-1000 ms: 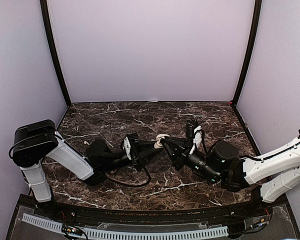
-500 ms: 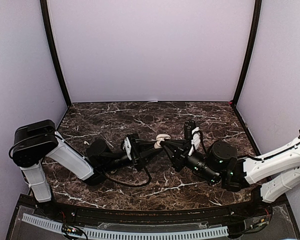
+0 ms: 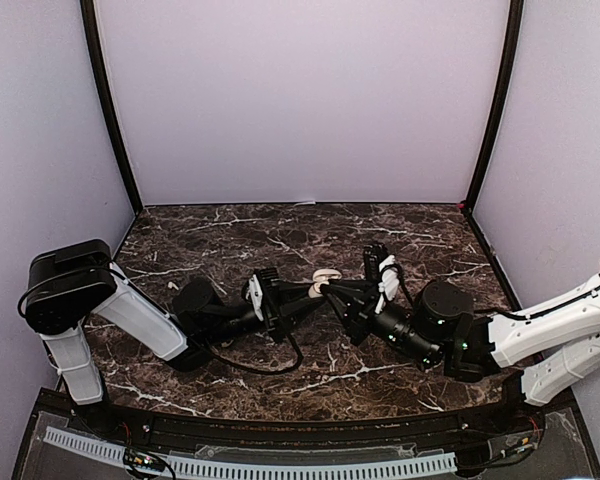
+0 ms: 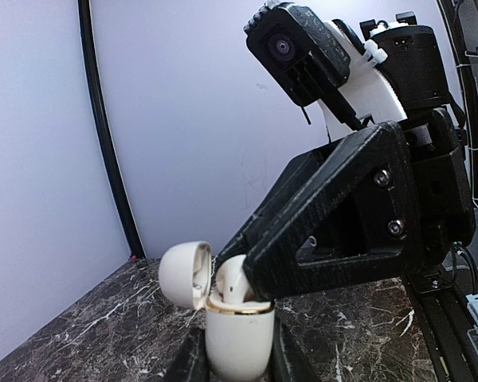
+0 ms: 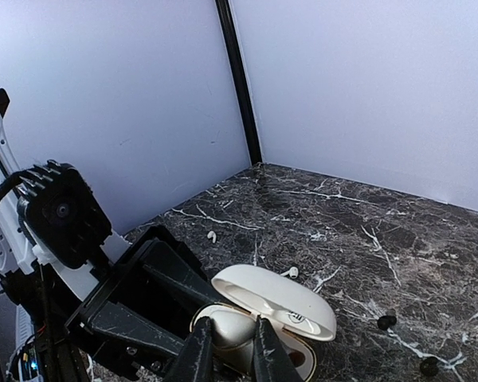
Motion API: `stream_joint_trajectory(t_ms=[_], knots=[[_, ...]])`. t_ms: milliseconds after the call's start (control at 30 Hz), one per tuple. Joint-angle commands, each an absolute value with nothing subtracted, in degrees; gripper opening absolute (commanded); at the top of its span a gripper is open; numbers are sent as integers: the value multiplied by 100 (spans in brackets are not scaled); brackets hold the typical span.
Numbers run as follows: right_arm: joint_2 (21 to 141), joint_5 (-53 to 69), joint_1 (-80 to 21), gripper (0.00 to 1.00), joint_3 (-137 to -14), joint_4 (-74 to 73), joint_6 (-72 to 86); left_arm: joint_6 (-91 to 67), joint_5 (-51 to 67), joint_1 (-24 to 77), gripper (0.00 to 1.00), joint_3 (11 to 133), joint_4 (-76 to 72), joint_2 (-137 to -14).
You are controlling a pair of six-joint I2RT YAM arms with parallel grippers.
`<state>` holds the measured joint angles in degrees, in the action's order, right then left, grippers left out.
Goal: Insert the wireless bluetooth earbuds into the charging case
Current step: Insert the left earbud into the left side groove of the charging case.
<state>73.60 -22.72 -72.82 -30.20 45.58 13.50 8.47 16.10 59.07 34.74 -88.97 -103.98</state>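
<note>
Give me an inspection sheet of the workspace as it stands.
Surface: dark veined marble table.
Job's things: white charging case, lid open, a white earbud in its mouth; two loose white buds and two black buds on the table.
Clutter: nothing seen.
Grippers: left gripper shut on the charging case; right gripper at the white earbud, grip unclear.
Cables: black cable looped beside the left arm.
Surroundings: lilac walls, black corner posts.

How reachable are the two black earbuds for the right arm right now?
Probably yes: the black earbuds lie bare on the table, apart from the open charging case, with nothing over them. The right gripper is down at that case, though.
</note>
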Motion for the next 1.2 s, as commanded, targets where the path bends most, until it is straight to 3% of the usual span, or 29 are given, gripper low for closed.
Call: stream_joint_trajectory(t_ms=[0, 267, 667, 1167], knots=[[7356, -2346, -7277, 15, -3060, 4069, 1023, 756, 1748, 5950, 0, 3573, -10503, -10283], [7361, -2313, -7276, 19, -3237, 3726, 976, 764, 1784, 5950, 0, 3550, -10503, -10277], [7053, -2207, -7273, 37, -3203, 3433, 871, 695, 1676, 5950, 0, 3501, -10503, -10318], [5608, -2195, -7043, 51, -2590, 2785, 1046, 289, 1521, 5922, 0, 3409, -10512, -10348]])
